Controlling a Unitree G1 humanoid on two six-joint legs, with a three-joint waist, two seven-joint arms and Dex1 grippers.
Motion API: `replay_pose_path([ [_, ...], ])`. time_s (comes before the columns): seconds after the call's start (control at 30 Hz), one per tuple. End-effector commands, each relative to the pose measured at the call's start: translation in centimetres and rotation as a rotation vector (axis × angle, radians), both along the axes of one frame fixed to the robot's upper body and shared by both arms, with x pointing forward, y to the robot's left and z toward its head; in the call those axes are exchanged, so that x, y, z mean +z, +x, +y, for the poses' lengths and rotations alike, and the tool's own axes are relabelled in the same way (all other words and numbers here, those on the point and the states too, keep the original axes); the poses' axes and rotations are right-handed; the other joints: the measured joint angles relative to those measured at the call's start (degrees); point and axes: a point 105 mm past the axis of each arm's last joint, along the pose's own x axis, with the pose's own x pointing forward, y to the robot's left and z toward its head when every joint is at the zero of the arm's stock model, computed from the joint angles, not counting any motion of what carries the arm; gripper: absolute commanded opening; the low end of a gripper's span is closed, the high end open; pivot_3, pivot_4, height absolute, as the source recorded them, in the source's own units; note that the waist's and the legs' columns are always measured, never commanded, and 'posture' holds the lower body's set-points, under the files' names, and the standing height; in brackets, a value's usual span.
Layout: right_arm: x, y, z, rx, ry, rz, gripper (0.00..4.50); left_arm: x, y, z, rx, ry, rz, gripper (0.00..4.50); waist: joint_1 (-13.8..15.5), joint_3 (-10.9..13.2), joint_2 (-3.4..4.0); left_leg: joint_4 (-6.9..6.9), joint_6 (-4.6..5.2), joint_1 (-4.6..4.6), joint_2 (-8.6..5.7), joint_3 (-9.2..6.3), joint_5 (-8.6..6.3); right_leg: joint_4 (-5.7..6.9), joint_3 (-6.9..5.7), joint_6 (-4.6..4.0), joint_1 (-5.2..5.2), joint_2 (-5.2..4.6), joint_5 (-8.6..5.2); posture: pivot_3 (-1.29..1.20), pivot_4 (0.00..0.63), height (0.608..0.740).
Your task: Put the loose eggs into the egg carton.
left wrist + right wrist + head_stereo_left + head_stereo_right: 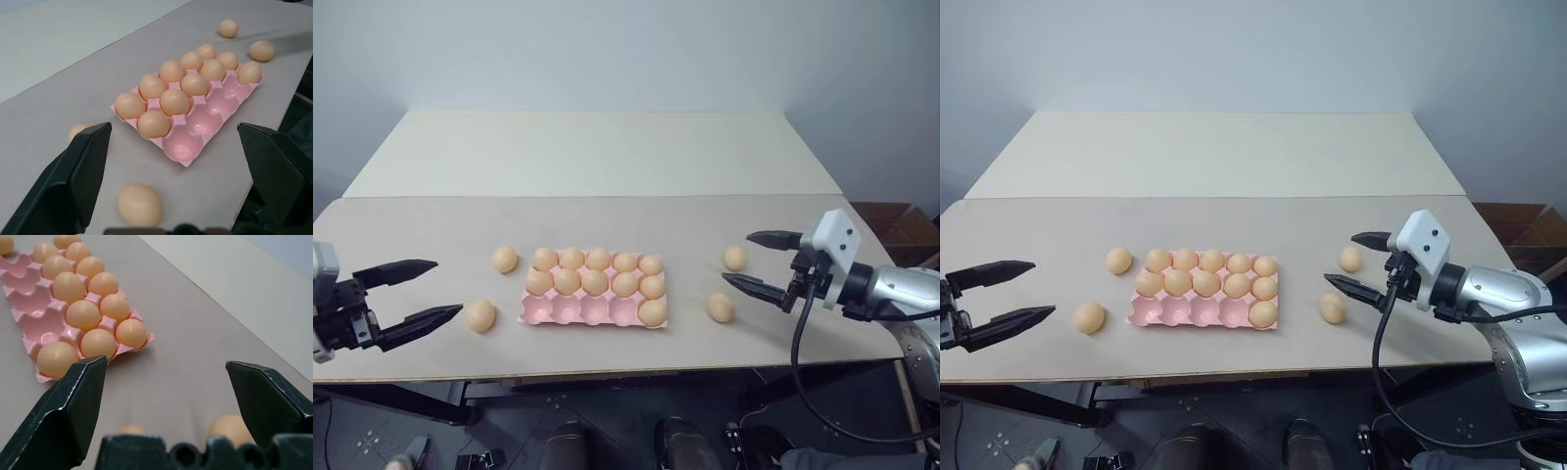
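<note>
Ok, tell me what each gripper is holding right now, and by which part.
Nothing is held. The left gripper and right gripper both stand open over the table, with the loose eggs lying apart from their fingers.

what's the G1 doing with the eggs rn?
It's loading loose eggs into the pink egg carton. Eleven cups are filled; four in the near row are empty. Four eggs remain on the table: two left of the carton, two right of it. The left end effector and right end effector are both open and empty, each hovering beside its pair of eggs.
</note>
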Motion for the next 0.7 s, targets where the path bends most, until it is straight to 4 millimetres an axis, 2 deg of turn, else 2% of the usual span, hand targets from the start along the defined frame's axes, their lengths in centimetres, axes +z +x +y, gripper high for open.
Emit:
replay_pose_path([
  [0.03, 1.3, -0.3, -0.2, 0.007, -0.02, -0.041, 4.5, 0.4, -0.2, -0.8, -0.032, -0.002, -0.042, 4.48, -0.01, 0.0, 0.0, 0.0, 0.0, 0.0, 0.0, -0.01, 0.0, 0.0, 0.0, 0.0, 0.0, 0.0, 0.0, 0.0, 0.15, 0.74],
  [0.13, 1.2, -0.2, -0.7, -0.024, -0.051, -0.025, 4.5, -0.4, 0.2, -1.2, -0.036, -0.019, -0.042, 4.48, 0.01, 0.0, 0.01, 0.0, 0.0, 0.0, -0.01, 0.01, 0.0, 0.01, 0.01, -0.02, 0.0, -0.01, 0.01, 0.0, 0.15, 0.74],
  [0.27, 1.5, -0.6, -1.3, -0.082, -0.079, 0.026, 4.5, -0.3, 0.0, -2.2, -0.076, -0.047, -0.04, 4.48, 0.06, 0.0, 0.0, 0.0, 0.0, 0.0, 0.0, -0.01, 0.0, 0.01, 0.01, -0.04, 0.01, 0.0, 0.02, 0.0, 0.15, 0.74],
  [0.37, 0.5, -1.6, -0.6, -0.119, -0.075, 0.148, 4.5, -0.4, 0.2, -2.5, -0.101, -0.043, -0.024, 4.48, 0.12, 0.0, 0.0, 0.0, 0.0, -0.01, 0.0, -0.01, 0.0, 0.01, 0.02, -0.03, -0.01, -0.01, 0.02, 0.0, 0.15, 0.74],
  [0.43, -1.9, -1.7, 0.3, -0.164, -0.101, 0.221, 4.5, -0.4, 0.7, -2.7, -0.12, -0.044, -0.023, 4.48, 0.15, -0.04, -0.06, 0.0, 0.0, -0.01, 0.02, -0.03, 0.0, 0.01, 0.0, -0.04, -0.01, 0.0, 0.02, 0.0, 0.15, 0.74],
  [0.53, -4.6, -1.3, 0.7, -0.241, -0.132, 0.283, 4.5, -0.3, 1.0, -2.9, -0.145, -0.047, -0.017, 4.48, 0.11, -0.09, -0.14, 0.0, -0.01, 0.01, 0.02, -0.03, 0.0, 0.0, 0.0, -0.02, 0.01, 0.0, -0.02, 0.0, 0.15, 0.74],
  [0.7, -7.5, 0.0, 0.8, -0.363, -0.166, 0.334, 4.5, -0.3, 1.2, -2.9, -0.167, -0.04, 0.002, 4.48, -0.26, -0.09, -0.13, 0.0, 0.0, -0.07, -0.02, 0.03, 0.0, -0.02, 0.09, -0.03, -0.1, 0.0, 0.01, 0.0, 0.15, 0.74],
])
